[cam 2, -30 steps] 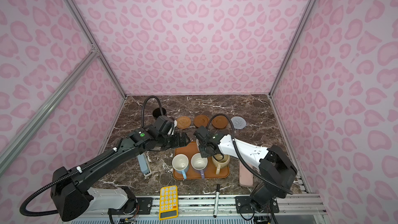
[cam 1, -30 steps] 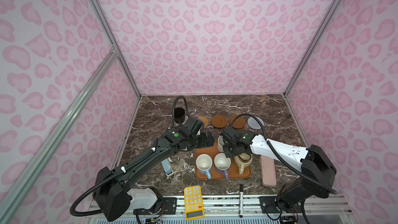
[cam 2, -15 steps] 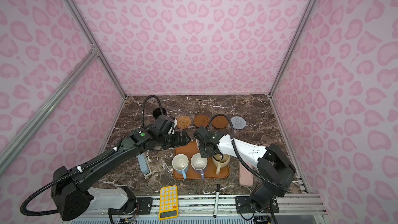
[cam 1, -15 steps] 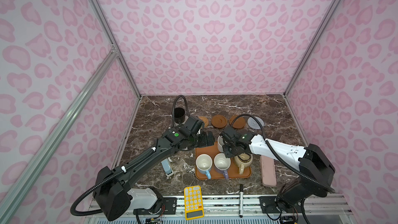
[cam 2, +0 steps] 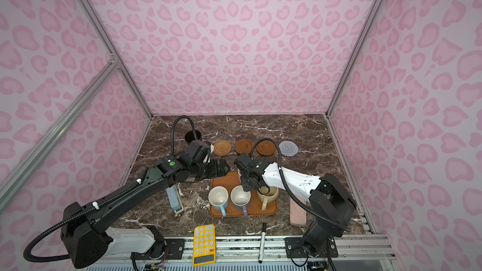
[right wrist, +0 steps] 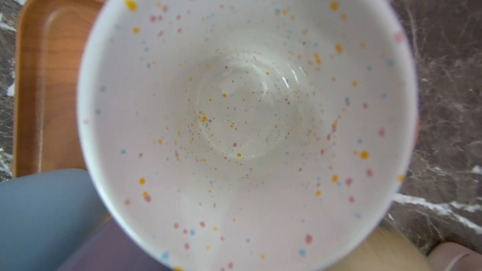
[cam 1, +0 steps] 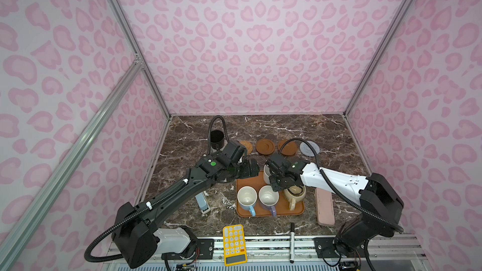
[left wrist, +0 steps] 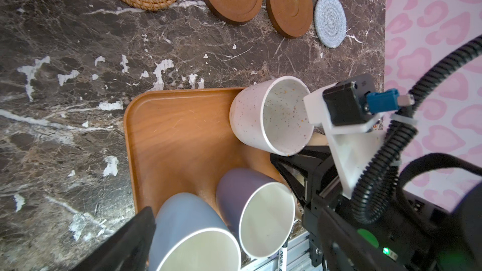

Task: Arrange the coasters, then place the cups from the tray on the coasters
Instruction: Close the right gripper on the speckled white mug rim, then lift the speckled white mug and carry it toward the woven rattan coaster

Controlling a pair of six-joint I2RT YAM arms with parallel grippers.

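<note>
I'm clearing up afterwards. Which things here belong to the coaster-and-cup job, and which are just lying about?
Job: tray, speckled mug, blue mug, lavender mug, beige mug, black mug, rattan coaster, wooden coasters, grey coaster.
Lying about: calculator, marker, pink case, blue-grey stapler.

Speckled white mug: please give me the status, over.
Left gripper open, beside tray far edge. Right gripper shut on speckled white mug, at the tray's far edge. Lavender mug and beige mug crowd it closely.

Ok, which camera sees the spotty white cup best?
The left wrist view: the speckled white cup shows rim, side and inside, all sharp. The right wrist view shows only its blurry inside. In both top views the right arm hides most of it.
</note>
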